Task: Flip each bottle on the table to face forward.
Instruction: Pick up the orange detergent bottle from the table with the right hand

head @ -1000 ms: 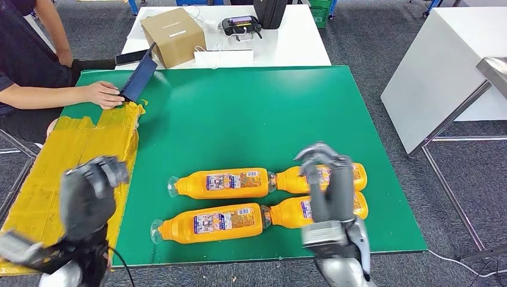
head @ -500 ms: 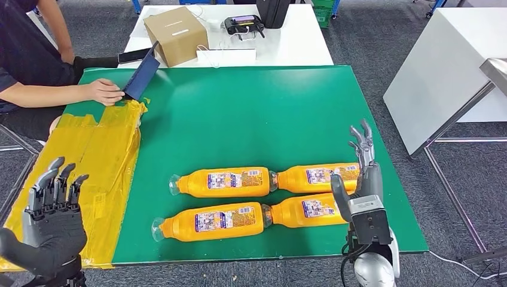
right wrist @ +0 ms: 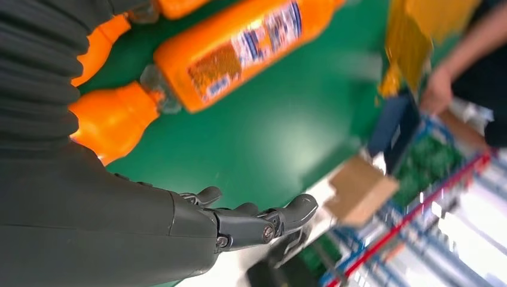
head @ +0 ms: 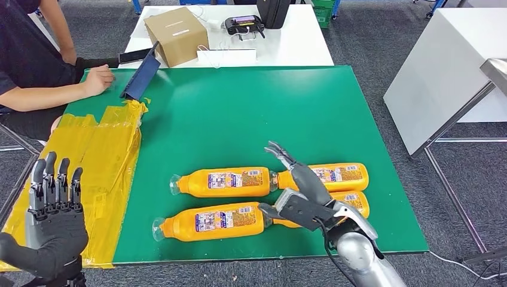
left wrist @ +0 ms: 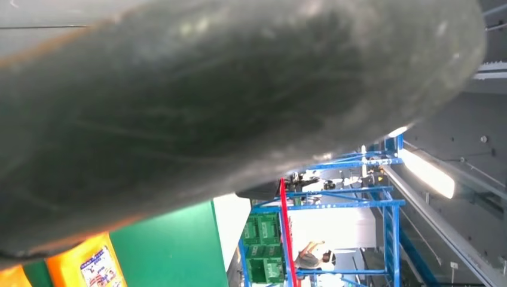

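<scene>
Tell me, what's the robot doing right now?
Both hands empty: right hand open above the right-side bottles, left hand raised off-table. Four bottles lying flat. Nothing blocking.

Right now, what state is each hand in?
Left hand: open, holding nothing.
Right hand: open over the orange bottles, holding nothing.

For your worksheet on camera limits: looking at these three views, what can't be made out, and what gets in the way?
- Near-right bottle, head view: mostly hidden behind the right hand.
- Bottle labels, head view: print too small to read.
- Left hand, left wrist view: a dark blurred cover blocks it; fingers unseen there.
- Person, head view: cut off by the left edge.
- Background shelving, right wrist view: blurred.
</scene>
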`<move>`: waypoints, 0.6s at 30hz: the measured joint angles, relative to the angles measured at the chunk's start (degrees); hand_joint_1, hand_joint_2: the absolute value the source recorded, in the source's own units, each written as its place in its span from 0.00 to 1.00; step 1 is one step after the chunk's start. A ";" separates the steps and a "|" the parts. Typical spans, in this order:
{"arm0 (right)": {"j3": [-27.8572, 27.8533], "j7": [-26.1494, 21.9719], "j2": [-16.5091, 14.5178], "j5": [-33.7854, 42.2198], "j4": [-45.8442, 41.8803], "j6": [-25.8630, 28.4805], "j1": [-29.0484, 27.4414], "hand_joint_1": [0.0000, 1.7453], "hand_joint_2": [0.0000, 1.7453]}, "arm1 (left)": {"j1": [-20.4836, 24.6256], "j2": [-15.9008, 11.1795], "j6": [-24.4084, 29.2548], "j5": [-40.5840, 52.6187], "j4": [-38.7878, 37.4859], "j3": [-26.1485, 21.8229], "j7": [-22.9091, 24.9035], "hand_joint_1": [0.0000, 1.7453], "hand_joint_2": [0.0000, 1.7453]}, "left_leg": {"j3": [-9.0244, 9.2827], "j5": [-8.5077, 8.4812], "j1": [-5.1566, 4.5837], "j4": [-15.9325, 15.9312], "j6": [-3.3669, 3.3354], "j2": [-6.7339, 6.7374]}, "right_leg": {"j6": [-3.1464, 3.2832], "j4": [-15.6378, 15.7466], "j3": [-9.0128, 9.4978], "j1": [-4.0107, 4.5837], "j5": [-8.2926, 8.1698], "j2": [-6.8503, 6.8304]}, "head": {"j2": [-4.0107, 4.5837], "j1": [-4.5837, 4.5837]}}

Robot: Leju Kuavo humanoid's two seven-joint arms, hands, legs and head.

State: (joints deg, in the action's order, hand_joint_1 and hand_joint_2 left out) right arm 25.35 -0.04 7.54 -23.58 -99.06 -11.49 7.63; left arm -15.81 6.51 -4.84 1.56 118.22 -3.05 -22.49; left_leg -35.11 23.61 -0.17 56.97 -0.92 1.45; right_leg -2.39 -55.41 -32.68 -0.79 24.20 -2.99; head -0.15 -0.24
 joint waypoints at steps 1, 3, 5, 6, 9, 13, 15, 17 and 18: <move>1.35 0.36 0.34 -0.17 0.57 -0.15 0.73 0.00 1.00 | 0.21 -0.02 -0.09 0.07 -0.09 0.04 0.07 0.00 0.00 | 0.00 0.00 0.00 0.00 0.00 0.00 | 0.00 0.00 0.00 0.00 0.00 0.00 | 0.00 0.00; 3.41 0.78 0.82 -0.41 1.46 -0.23 1.69 0.00 1.00 | 0.49 -0.04 -0.16 0.12 -0.24 0.12 0.12 0.00 0.00 | 0.00 0.00 0.00 0.00 0.00 0.00 | 0.00 -0.01 0.00 0.00 0.00 0.00 | 0.00 0.00; 4.70 1.00 1.17 -0.53 2.11 -0.23 2.29 0.00 1.00 | 0.67 -0.05 -0.17 0.13 -0.44 0.15 0.15 0.00 0.00 | -0.01 0.00 0.00 0.00 0.00 0.00 | 0.00 -0.01 -0.01 0.00 0.00 0.00 | 0.00 0.00; 5.19 1.09 1.33 -0.57 2.38 -0.23 2.52 0.00 1.00 | 0.74 -0.07 -0.18 0.13 -0.52 0.15 0.15 0.00 0.00 | -0.02 0.00 0.00 0.00 0.00 0.00 | 0.00 -0.01 -0.02 0.00 0.00 0.00 | 0.00 0.01; 6.11 1.17 1.70 -0.59 2.97 -0.23 2.82 0.00 1.00 | 0.86 -0.08 -0.21 0.18 -0.59 0.16 0.16 0.00 0.00 | -0.03 0.01 0.00 0.00 0.00 0.00 | 0.00 -0.01 -0.03 0.00 0.01 0.00 | 0.00 0.00; 7.07 1.46 2.05 -1.47 3.53 -0.17 3.23 0.00 1.00 | 0.92 -0.09 -0.44 0.19 -0.61 0.18 0.19 0.00 0.00 | -0.04 0.01 -0.01 0.00 0.00 0.00 | 0.00 0.00 -0.03 -0.01 0.01 0.00 | 0.00 0.00; 8.07 2.15 2.33 -3.04 3.76 -0.03 3.69 0.00 1.00 | 0.98 -0.10 -0.62 0.19 -0.72 0.29 0.36 0.00 0.00 | -0.03 0.01 -0.01 0.00 0.00 0.00 | 0.00 0.00 -0.03 0.00 0.00 0.00 | 0.00 0.00; 9.61 3.08 2.85 -4.20 3.90 0.03 4.22 0.00 1.00 | 0.98 -0.10 -0.69 0.19 -0.92 0.53 0.58 0.00 0.00 | -0.03 0.01 0.00 0.00 0.00 0.00 | 0.00 0.00 -0.03 0.00 0.00 0.00 | 0.00 0.00; 10.41 3.60 3.21 -4.30 3.94 -0.07 4.48 0.00 1.00 | 0.97 -0.10 -0.71 0.19 -1.01 0.63 0.63 0.00 0.00 | -0.03 0.01 0.00 0.00 0.00 0.00 | 0.00 0.00 -0.02 0.00 0.00 0.00 | 0.00 0.00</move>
State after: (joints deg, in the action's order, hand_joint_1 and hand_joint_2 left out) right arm 35.77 3.56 10.75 -27.89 -95.12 -11.56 12.11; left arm -14.84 6.40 -5.55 1.75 117.21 -2.42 -21.86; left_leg -35.14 23.62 -0.17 56.97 -0.91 1.45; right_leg -2.39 -55.41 -32.71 -0.80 24.20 -2.99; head -0.15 -0.23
